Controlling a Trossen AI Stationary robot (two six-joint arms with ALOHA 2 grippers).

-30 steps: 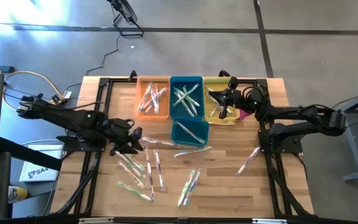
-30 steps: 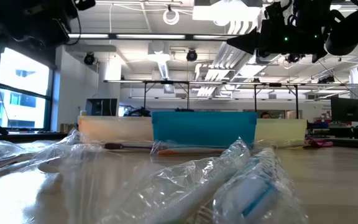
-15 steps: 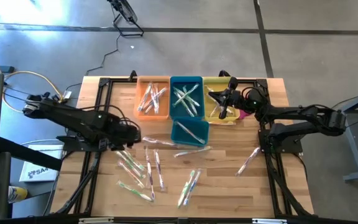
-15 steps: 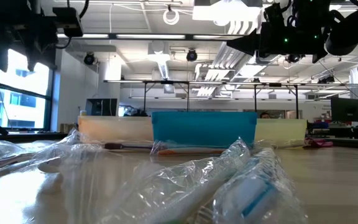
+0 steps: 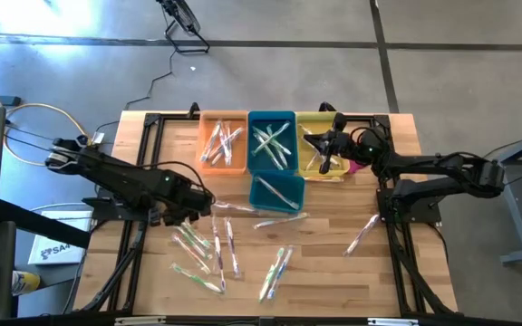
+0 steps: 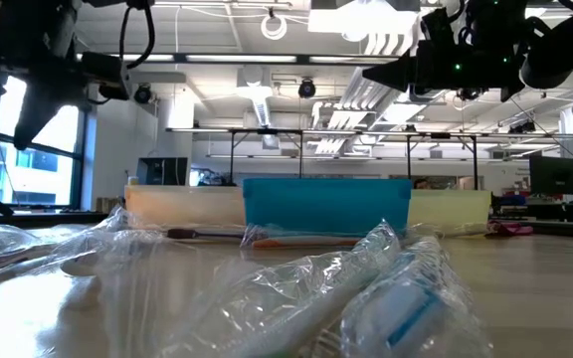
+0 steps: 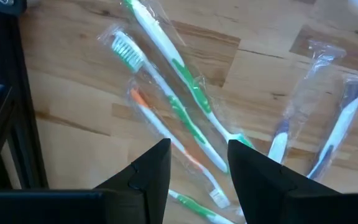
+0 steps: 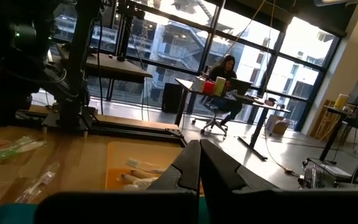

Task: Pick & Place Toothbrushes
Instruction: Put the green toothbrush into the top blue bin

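Observation:
Several wrapped toothbrushes lie flat and loose on the wooden table [image 5: 333, 258], among them a cluster [image 5: 208, 244] at the near left, a pair [image 5: 276, 270] and a single one [image 5: 362, 234]. My left gripper [image 5: 198, 210] hangs open over the cluster's far end, pointing down. In its wrist view the gripper [image 7: 199, 146] stands above a green-and-white toothbrush [image 7: 178, 78] and an orange-and-white one [image 7: 166, 134], clear of both. My right gripper [image 5: 312, 139] is shut and holds nothing, level above the yellow bin [image 5: 326, 170]; its fingers [image 8: 194, 163] meet in the right wrist view.
Orange [image 5: 208, 167], blue [image 5: 254, 145] and yellow bins stand in a row at the far edge, each with toothbrushes inside. A smaller blue bin [image 5: 277, 192] sits nearer. Two blue-handled toothbrushes [image 7: 334, 124] lie beside the left gripper. Black frame rails [image 5: 139, 244] run along both table sides.
My left gripper has tipped from a slant to pointing steeply down. It has sunk toward the toothbrush cluster and shifted a little toward the table's left edge, staying open. The toothbrushes have not moved.

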